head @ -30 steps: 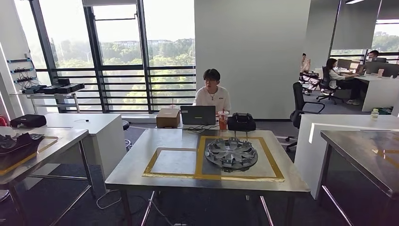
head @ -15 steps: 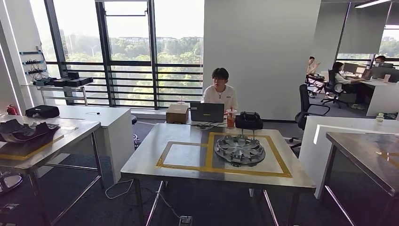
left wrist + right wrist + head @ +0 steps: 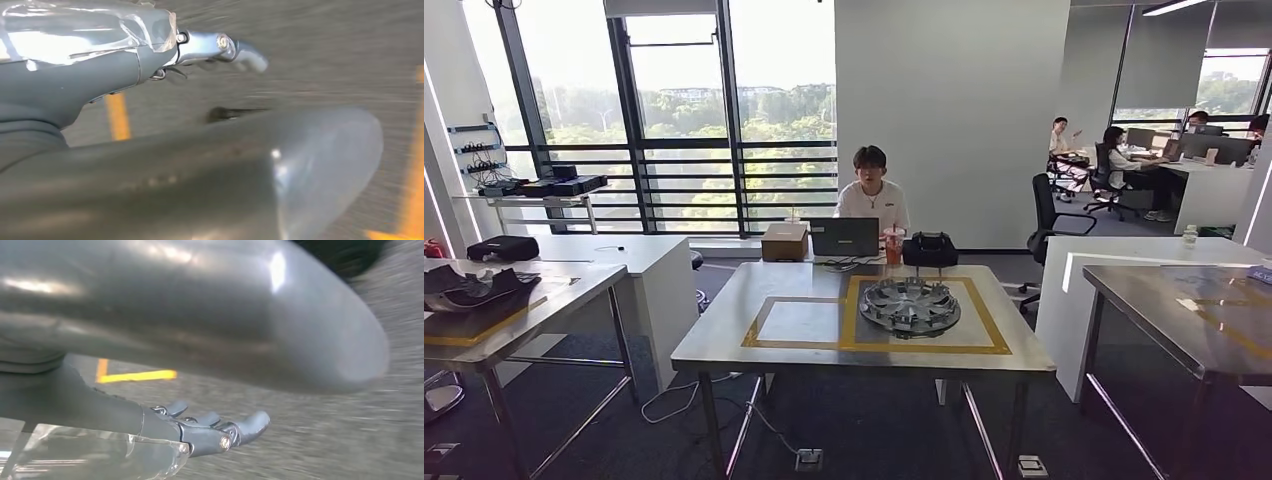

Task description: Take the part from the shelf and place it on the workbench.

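Observation:
A round grey wheel-cover part (image 3: pixel 910 305) lies inside the larger yellow-taped square on the steel workbench (image 3: pixel 804 352) straight ahead. A smaller taped square (image 3: pixel 796 322) beside it holds nothing. On the steel table at the left lies a dark moulded part (image 3: pixel 472 287) on a taped area. My left hand (image 3: pixel 210 47) hangs over grey carpet with its fingers stretched out and nothing in them. My right hand (image 3: pixel 212 431) also hangs above the carpet, fingers loosely extended, holding nothing.
A person (image 3: pixel 871 196) sits behind the workbench with a laptop (image 3: pixel 845 239), a cardboard box (image 3: pixel 784 242), a drink cup (image 3: pixel 893 246) and a black bag (image 3: pixel 929 250). Another steel table (image 3: pixel 1194 325) stands at the right. Cables and floor sockets (image 3: pixel 807 460) lie under the workbench.
The whole picture has shifted between frames, so the camera has moved; the workbench now looks a little farther off. The part on it has stayed in place.

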### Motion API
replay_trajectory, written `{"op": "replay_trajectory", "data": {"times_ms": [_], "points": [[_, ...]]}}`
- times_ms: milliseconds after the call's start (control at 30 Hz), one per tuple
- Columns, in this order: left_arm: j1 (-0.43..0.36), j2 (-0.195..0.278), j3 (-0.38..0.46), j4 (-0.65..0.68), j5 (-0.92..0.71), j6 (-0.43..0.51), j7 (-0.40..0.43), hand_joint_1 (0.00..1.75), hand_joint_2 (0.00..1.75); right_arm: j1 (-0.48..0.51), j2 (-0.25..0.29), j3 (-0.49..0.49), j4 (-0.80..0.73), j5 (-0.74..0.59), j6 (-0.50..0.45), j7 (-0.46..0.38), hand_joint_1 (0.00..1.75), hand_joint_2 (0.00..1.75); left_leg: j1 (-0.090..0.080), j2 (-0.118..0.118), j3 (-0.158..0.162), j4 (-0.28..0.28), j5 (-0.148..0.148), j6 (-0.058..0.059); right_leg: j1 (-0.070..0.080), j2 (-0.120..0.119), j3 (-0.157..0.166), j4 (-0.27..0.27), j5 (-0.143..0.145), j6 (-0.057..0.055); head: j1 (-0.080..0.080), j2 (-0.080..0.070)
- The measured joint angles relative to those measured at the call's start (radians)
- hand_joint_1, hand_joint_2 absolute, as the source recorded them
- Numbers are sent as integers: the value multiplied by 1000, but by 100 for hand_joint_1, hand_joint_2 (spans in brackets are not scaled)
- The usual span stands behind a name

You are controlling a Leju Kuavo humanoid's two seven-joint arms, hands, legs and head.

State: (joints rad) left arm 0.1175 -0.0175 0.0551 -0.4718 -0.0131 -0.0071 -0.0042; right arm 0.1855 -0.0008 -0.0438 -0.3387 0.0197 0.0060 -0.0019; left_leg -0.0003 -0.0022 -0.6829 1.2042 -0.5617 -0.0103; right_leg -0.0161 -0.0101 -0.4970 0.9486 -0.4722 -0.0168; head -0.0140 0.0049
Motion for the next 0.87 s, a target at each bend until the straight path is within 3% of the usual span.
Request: {"op": "replay_trajectory", "data": {"times_ms": [33, 67, 100, 167, 233, 267, 333, 367, 433, 500, 533, 567, 600, 667, 733, 767, 867], "points": [[17, 1, -4, 23, 2, 1, 2, 0, 0, -18, 1, 3, -20, -2, 0, 0, 0, 0, 4, 0, -2, 46, -14, -4, 0, -1, -15, 3, 10, 2, -1, 0], [35, 1, -8, 45, 2, 3, 2, 0, 0, -36, 2, 6, -40, -4, 0, 0, 0, 0, 8, 0, 9, 64, -7, -6, 0, -1, -29, 6, 19, 5, -1, 0], [53, 2, -10, 68, 3, 4, 2, 0, 0, -56, 2, 8, -61, -5, 0, 0, 0, 0, 12, 1, 37, 47, 17, -8, -1, -2, -43, 10, 28, 9, -2, 0], [84, 5, -13, 110, 4, 6, 3, 0, 0, -89, 3, 13, -105, -7, -1, 0, 0, 0, 18, 0, 137, -77, 56, -12, -3, -2, -65, 19, 42, 20, -3, 0], [105, 9, -17, 142, 5, 7, 3, 0, 0, -109, 2, 16, -139, -9, -1, -1, 0, 0, 16, -3, 223, -197, 47, -10, -2, 0, -88, 26, 56, 35, -3, 0], [107, 10, -20, 141, 7, 8, 4, 0, 0, -111, 2, 17, -140, -11, -2, -1, 0, 0, 11, -5, 238, -223, 34, -6, 0, 1, -95, 25, 63, 42, -3, 0], [79, 11, -25, 97, 10, 8, 3, 0, 0, -86, 3, 19, -96, -14, -3, 2, 0, 0, 5, -7, 229, -234, 43, 15, 0, -7, -100, 25, 75, 55, -1, 0], [51, 10, -27, 64, 11, 9, 2, 0, 0, -61, 3, 20, -63, -16, -3, 4, 0, 0, 6, -12, 218, -237, 52, 28, -2, -9, -105, 34, 66, 56, 0, 0], [-16, 10, -28, 0, 12, 8, 2, 0, 0, 7, 4, 22, 0, -17, -3, 7, 0, 0, 7, -20, 192, -241, 74, 51, -5, -4, -132, 105, -3, 47, 3, 0], [-70, 10, -28, -63, 13, 8, 2, 0, 0, 70, 4, 25, 59, -17, -3, 8, 0, 0, 0, -25, 168, -238, 95, 59, -5, 5, -172, 232, -94, 37, 6, 0], [-90, 10, -28, -88, 13, 8, 2, 0, 0, 93, 3, 26, 84, -17, -3, 8, 0, 0, -4, -26, 154, -236, 105, 60, -5, 7, -183, 288, -117, 39, 6, 0], [-104, 11, -28, -105, 13, 8, 2, 0, 0, 108, 1, 27, 100, -17, -3, 8, 0, 0, -7, -27, 140, -233, 115, 60, -5, 7, -179, 315, -118, 46, 6, 0], [-112, 11, -28, -114, 13, 8, 2, 0, 0, 115, -2, 27, 109, -18, -4, 7, 0, 0, -10, -27, 125, -230, 124, 59, -4, 7, -157, 308, -103, 53, 7, 0], [-105, 11, -29, -106, 13, 8, 2, 0, 0, 103, -5, 27, 102, -18, -4, 6, 0, 0, -13, -21, 103, -225, 139, 56, 0, 7, -57, 190, -65, 58, 7, 0], [-72, 10, -31, -73, 13, 8, 4, 0, 0, 64, -7, 28, 70, -18, -4, 4, 0, 0, -15, -9, 90, -223, 154, 50, 8, 7, 48, 45, -60, 45, 6, 0], [-49, 9, -33, -49, 13, 8, 4, 0, 0, 39, -6, 28, 47, -18, -4, 3, 0, 0, -15, -4, 87, -224, 162, 46, 12, 8, 73, 6, -63, 38, 6, 0], [22, 7, -36, 34, 13, 8, 5, 0, 0, -32, -1, 29, -26, -18, -4, 1, 0, 0, -12, 4, 83, -227, 183, 34, 14, 9, 66, -13, -49, 25, 7, 0]]}}
